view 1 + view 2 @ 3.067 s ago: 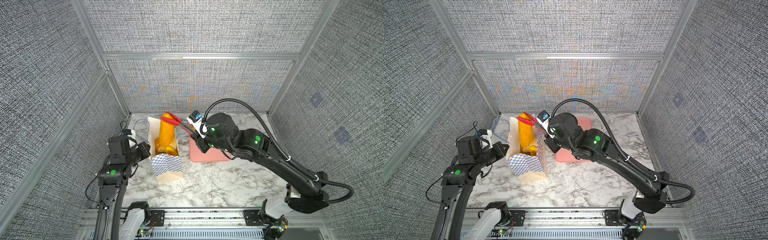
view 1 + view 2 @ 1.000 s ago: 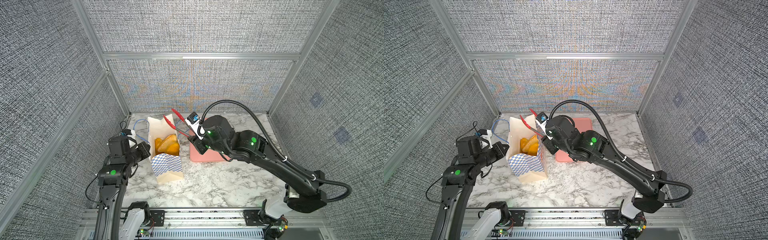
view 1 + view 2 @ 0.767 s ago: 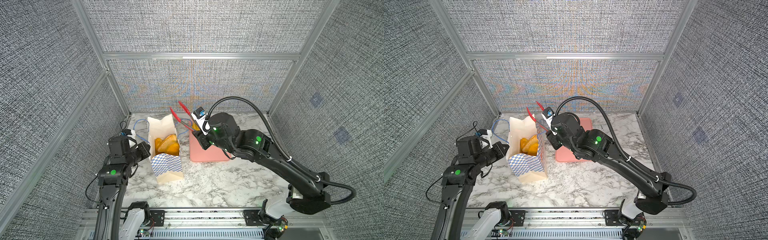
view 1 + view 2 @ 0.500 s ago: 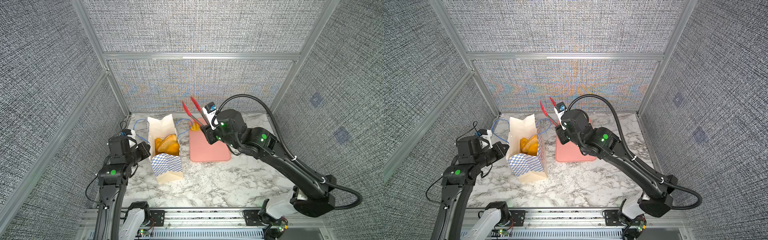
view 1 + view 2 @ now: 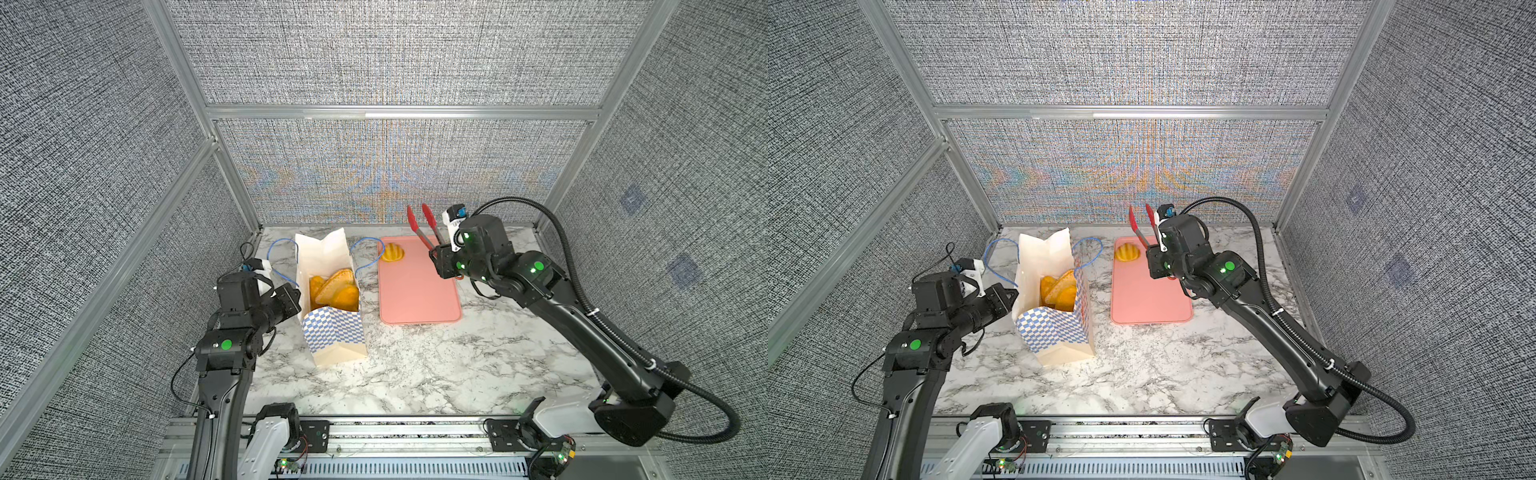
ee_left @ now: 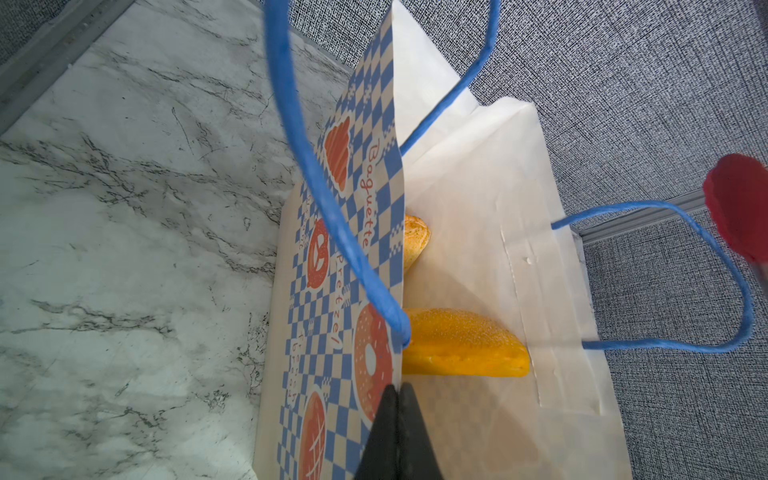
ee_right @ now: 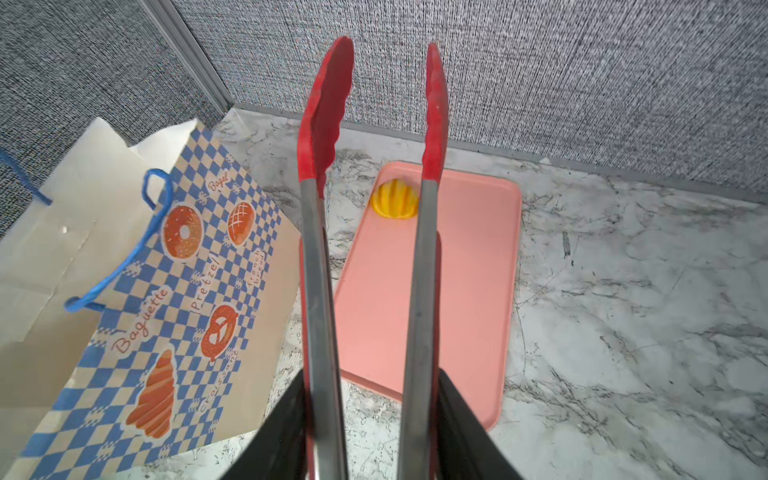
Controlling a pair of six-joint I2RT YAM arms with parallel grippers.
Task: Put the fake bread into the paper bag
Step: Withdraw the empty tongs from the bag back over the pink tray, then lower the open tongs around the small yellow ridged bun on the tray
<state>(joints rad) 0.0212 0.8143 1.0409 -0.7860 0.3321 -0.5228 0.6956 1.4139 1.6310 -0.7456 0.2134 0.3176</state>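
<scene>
The paper bag [image 5: 332,332] [image 5: 1054,328] stands open on the left of the table, with several pieces of fake bread [image 5: 334,289] [image 5: 1059,291] [image 6: 457,349] inside. My left gripper [image 5: 297,291] [image 5: 1011,296] [image 6: 398,390] is shut on the bag's left rim. One ridged yellow roll [image 5: 392,252] [image 5: 1127,252] [image 7: 395,199] lies at the far end of the pink tray [image 5: 415,299] [image 7: 469,270]. My right gripper [image 5: 440,257] [image 5: 1154,257] [image 7: 370,399] is shut on the red tongs [image 5: 422,224] [image 7: 328,108]. It holds them above the tray, tips apart with nothing between them.
The bag's blue cord handles [image 5: 282,253] [image 6: 316,166] hang out to both sides. Grey fabric walls close in the marble table [image 5: 415,365] at the back and sides. An aluminium rail runs along the front edge.
The long loaf held upright in the bag three seconds ago now lies inside. My right gripper has carried the open tongs rightward, from over the bag to above the tray. The left arm has not moved.
</scene>
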